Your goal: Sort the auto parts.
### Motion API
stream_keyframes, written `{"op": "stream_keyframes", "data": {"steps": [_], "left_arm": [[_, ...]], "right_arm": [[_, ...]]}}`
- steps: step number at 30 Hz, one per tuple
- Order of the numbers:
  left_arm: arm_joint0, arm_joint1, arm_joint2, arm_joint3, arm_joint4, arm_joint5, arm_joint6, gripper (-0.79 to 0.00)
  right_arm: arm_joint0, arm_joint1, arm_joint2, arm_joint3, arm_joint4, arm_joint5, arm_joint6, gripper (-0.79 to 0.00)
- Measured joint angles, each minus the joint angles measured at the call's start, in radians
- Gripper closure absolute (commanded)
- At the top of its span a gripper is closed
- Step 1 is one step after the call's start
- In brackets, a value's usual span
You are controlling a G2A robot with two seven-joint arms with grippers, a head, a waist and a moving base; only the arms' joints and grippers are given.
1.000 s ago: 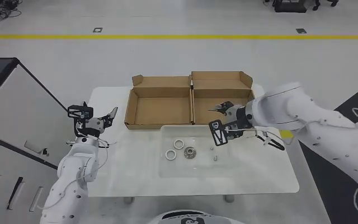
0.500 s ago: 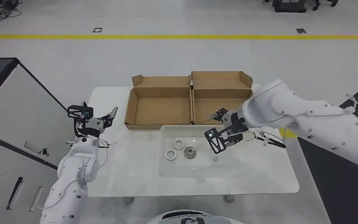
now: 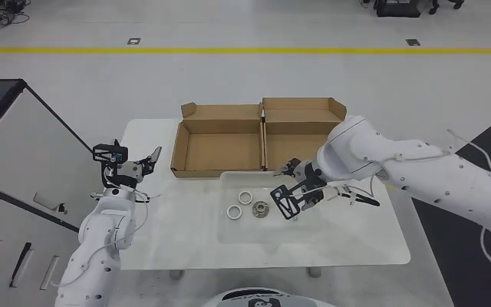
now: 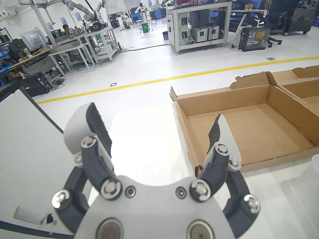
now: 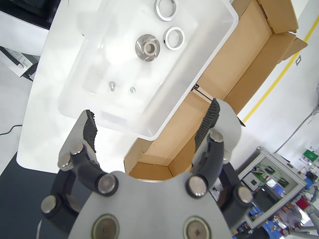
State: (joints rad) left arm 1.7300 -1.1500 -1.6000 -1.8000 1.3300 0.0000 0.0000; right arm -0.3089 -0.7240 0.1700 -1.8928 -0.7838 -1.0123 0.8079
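Observation:
A clear plastic tray (image 3: 337, 230) on the white table holds two metal rings (image 3: 245, 197) (image 3: 235, 211), a flanged hub (image 3: 261, 208) and a small bolt (image 3: 295, 217). In the right wrist view I see the rings (image 5: 166, 6) (image 5: 174, 38), the hub (image 5: 147, 47), the bolt (image 5: 112, 85) and a nut (image 5: 132, 89). My right gripper (image 3: 285, 182) (image 5: 152, 109) hangs open and empty above the tray, beside the bolt. At the table's left edge my left gripper (image 3: 151, 159) (image 4: 155, 111) stands open with nothing in it.
Two open cardboard boxes (image 3: 219, 151) (image 3: 295, 146) stand side by side behind the tray, both empty. The left box (image 4: 249, 130) lies just to the right of my left gripper. A dark-framed panel (image 3: 46, 115) leans off the table's left side.
My right arm has swung left and slightly toward the front, carrying its gripper from the tray's right part to over its middle. The left arm has stayed put.

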Motion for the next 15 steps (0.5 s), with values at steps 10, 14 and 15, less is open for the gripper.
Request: {"op": "stream_keyframes", "data": {"steps": [10,14,15], "left_arm": [[0.0,0.0,0.0,0.0,0.0,0.0,0.0,-0.785],[0.0,0.0,0.0,0.0,0.0,0.0,0.0,-0.785],[0.0,0.0,0.0,0.0,0.0,0.0,0.0,-0.785]], "right_arm": [[-0.056,-0.007,0.0,0.037,-0.023,0.0,0.0,-0.785],[-0.067,-0.01,0.0,0.06,-0.008,0.0,0.0,-0.785],[-0.07,-0.012,0.0,0.067,-0.002,0.0,0.0,-0.785]]}}
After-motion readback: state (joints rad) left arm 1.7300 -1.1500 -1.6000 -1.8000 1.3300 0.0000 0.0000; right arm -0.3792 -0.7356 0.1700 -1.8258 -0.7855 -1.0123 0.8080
